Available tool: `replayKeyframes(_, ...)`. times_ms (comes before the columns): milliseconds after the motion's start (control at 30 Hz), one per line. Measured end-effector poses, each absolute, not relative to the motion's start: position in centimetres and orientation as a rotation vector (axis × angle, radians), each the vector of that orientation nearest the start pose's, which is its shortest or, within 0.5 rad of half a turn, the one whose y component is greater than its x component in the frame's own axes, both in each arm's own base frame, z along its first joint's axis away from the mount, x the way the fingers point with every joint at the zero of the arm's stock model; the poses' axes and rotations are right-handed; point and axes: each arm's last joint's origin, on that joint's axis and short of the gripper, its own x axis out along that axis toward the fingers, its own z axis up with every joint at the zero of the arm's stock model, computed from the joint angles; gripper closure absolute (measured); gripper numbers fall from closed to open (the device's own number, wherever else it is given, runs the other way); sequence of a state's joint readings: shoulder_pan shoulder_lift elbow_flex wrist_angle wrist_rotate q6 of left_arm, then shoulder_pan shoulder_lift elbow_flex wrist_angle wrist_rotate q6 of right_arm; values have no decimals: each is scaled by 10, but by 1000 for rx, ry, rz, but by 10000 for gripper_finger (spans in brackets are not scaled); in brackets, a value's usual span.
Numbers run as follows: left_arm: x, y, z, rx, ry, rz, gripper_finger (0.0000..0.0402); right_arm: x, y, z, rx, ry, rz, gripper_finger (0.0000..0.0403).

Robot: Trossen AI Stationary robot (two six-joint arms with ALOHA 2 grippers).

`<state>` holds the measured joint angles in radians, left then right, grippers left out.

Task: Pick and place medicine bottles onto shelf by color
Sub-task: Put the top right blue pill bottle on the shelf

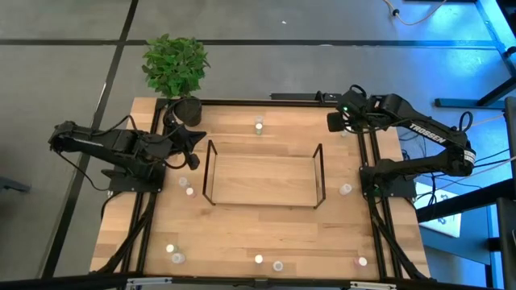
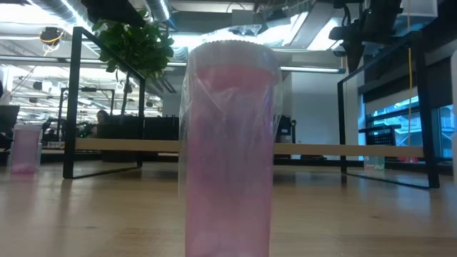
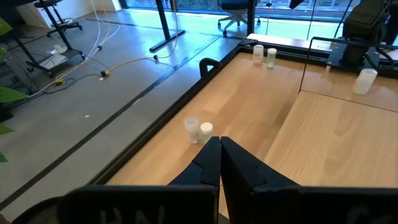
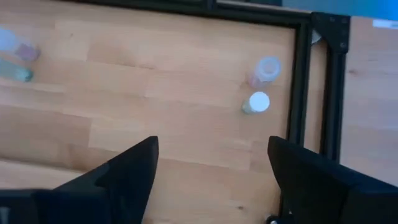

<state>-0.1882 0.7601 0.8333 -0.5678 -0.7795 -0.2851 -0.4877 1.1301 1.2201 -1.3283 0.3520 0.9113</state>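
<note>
From above, the shelf [image 1: 262,179] sits in the middle of the table with nothing on it. Small medicine bottles [image 1: 190,192] stand here and there around it. The right gripper [image 1: 335,122] hangs over the far right corner. The left gripper [image 1: 194,138] waits by the plant [image 1: 175,64].

Down low, one pink bottle [image 2: 230,146] stands very close to the camera.

The left wrist view shows its fingers [image 3: 219,163] pressed together.

In the right wrist view, the fingers [image 4: 134,167] are spread wide with nothing between them. Two bottles stand upright just ahead of them. The white-capped bottle [image 4: 257,103] is nearer the fingers, so the right arm looks best placed to grab it.
</note>
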Motion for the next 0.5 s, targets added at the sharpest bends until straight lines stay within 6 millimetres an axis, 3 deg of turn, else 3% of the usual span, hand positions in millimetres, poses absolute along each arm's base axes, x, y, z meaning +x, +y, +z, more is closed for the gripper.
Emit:
replayKeyframes(333,148,-7,321,-39,356,635,401,153,-92,335,901,790,-1296,98)
replayKeyframes(500,148,-7,321,-39,356,635,401,155,-98,330,876,856,-1298,105)
